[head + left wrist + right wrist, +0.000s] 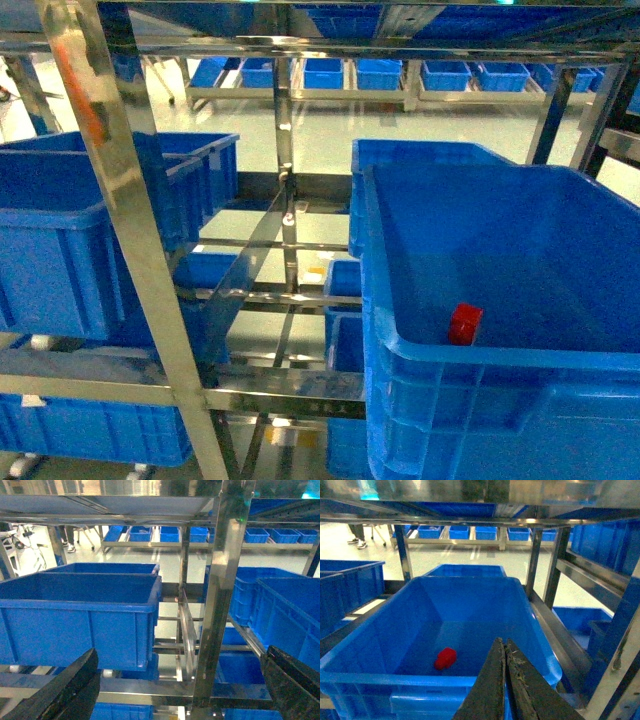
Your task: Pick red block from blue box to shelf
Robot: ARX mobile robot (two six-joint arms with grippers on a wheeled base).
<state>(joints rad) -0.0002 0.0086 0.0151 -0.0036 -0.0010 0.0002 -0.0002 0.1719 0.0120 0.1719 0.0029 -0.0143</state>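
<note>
Closest to the right wrist camera, the right claw (504, 647) has its two dark fingers pressed together with nothing between them, hovering above the near rim of a blue crate (530, 610). On that crate's floor, left of the claw tip and apart from it, lies the red block (445, 658); from the head view it shows just behind the near wall (465, 323). That crate sits on a tier of the shelf (140, 270), whose shiny steel uprights and rails frame everything. Over on the left, the left claw (180, 680) is spread wide apart, empty, facing another blue crate (75, 625) on the same rack.
</note>
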